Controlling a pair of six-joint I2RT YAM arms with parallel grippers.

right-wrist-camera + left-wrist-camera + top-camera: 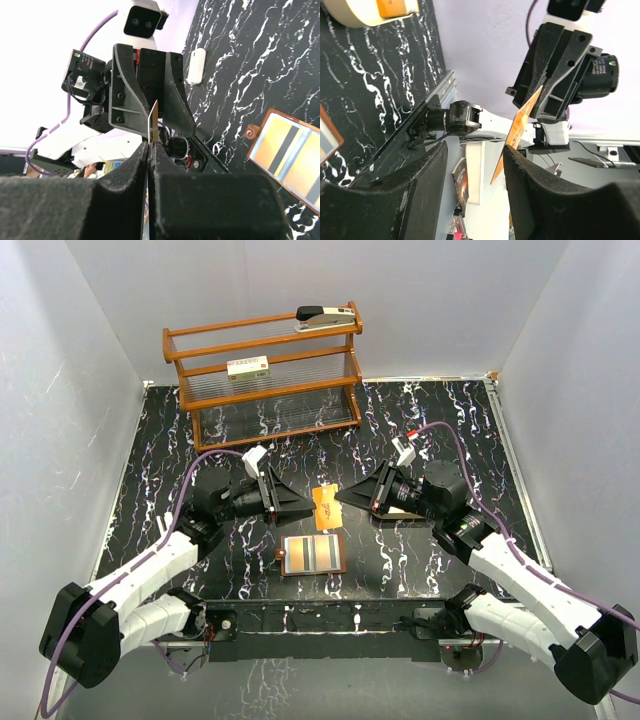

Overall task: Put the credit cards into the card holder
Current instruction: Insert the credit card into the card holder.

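Three cards can be counted. One orange card [326, 506] is held roughly flat in the air at the middle of the table [440, 430], between the two grippers that face each other. The right gripper [343, 496] is clamped on it, fingers pressed together on the card's near edge. The left gripper [308, 508] has its fingers spread wide, one to each side of the card's far edge; whether they touch it cannot be told. The other two cards [312, 553] lie side by side inside the single card holder [313, 572], each face crossed by a dark stripe. The holder lies spread open and flat on the table, just nearer the arm bases than the held card. At the back stands one wooden rack [262, 390], with one stapler [325, 317] on its top shelf and one white box [248, 368] with a red label on the shelf below.

Only the top view takes in the rack and both arms whole. The right wrist view shows the held card edge-on, a thin line rising from its shut fingers, and shows the holder's snap tab [250, 132] clearly. The left wrist view shows the card's orange face tilted in the opposite gripper. It also catches a pale rounded thing [355, 12] with something orange in it at the top corner, which the top view shows only partly, under the right gripper.
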